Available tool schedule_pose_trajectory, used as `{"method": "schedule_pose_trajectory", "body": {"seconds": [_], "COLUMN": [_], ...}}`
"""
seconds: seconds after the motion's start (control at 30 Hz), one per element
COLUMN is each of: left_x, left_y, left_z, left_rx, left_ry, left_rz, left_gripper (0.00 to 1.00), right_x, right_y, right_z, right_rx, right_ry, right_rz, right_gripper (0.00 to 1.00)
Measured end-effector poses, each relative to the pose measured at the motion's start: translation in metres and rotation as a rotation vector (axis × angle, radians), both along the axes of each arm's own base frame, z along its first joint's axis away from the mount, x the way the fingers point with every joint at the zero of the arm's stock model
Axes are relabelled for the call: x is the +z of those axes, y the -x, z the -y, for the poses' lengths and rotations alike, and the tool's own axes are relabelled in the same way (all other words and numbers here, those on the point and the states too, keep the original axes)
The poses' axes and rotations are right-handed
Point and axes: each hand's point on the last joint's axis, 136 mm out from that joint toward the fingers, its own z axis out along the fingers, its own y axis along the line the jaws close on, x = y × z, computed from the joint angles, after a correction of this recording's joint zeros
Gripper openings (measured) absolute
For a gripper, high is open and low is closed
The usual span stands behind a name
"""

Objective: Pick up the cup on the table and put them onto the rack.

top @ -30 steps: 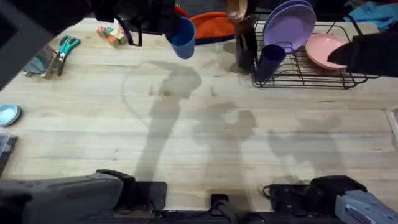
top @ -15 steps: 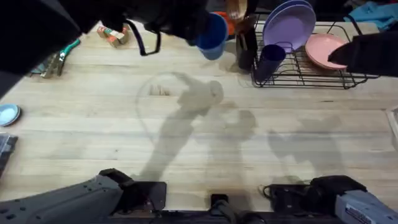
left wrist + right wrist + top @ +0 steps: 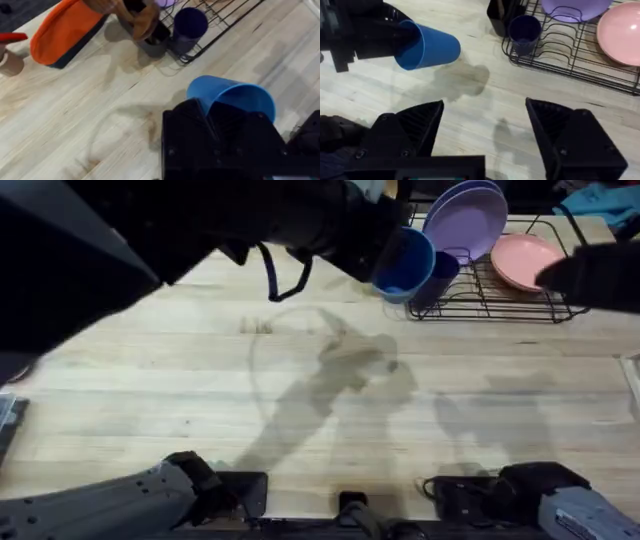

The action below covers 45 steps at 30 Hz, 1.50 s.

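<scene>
Here we see the left end effector (image 3: 395, 37) clamped on the bright blue cup (image 3: 405, 263), carrying it tipped on its side above the worktop (image 3: 300, 400), just beside the near-left corner of the black wire rack (image 3: 500, 300). The cup's open mouth (image 3: 235, 95) faces back toward the left end effector. The dark navy cup (image 3: 438, 275) stands upright in that corner of the rack, next to a tall black utensil holder (image 3: 147, 37). A purple plate (image 3: 465, 215) and a pink plate (image 3: 525, 260) lean in the rack's slots. We find the right end effector (image 3: 485, 120) spread wide open, hanging over bare wood in front of the rack and touching nothing. An orange object (image 3: 65, 30) lies beyond the holder
</scene>
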Motion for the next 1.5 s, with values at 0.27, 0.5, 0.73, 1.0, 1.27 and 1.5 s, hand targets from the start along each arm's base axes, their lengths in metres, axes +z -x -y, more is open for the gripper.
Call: {"method": "schedule_pose_trajectory", "body": {"seconds": [0.27,0.5,0.73,1.0,1.27,1.5], "left_x": [0.014,-0.005,-0.022,-0.021,-0.024,-0.011], "left_y": [-0.001,-0.014,-0.026,-0.048,-0.069,-0.078], "left_z": [0.019,0.034,0.068,0.112,0.122,0.124], "left_rx": [-0.033,-0.031,-0.055,-0.074,-0.031,-0.005], "left_ry": [0.049,0.02,-0.025,-0.004,0.009,0.043], "left_rz": [0.06,0.043,0.021,0.062,0.118,0.171], "left_gripper": [0.041,0.04,0.04,0.04,0.04,0.041], "right_x": [0.009,0.015,0.016,0.016,0.014,0.006], "right_y": [0.027,0.038,0.039,0.039,0.04,0.047], "right_z": [0.013,0.018,0.018,0.018,0.018,0.018], "right_rx": [-0.047,-0.064,-0.064,-0.064,-0.064,-0.063], "right_ry": [0.036,0.045,0.045,0.045,0.046,0.051], "right_rz": [0.07,0.117,0.121,0.121,0.114,0.07], "right_gripper": [0.992,0.992,0.992,0.992,0.992,0.992]}}
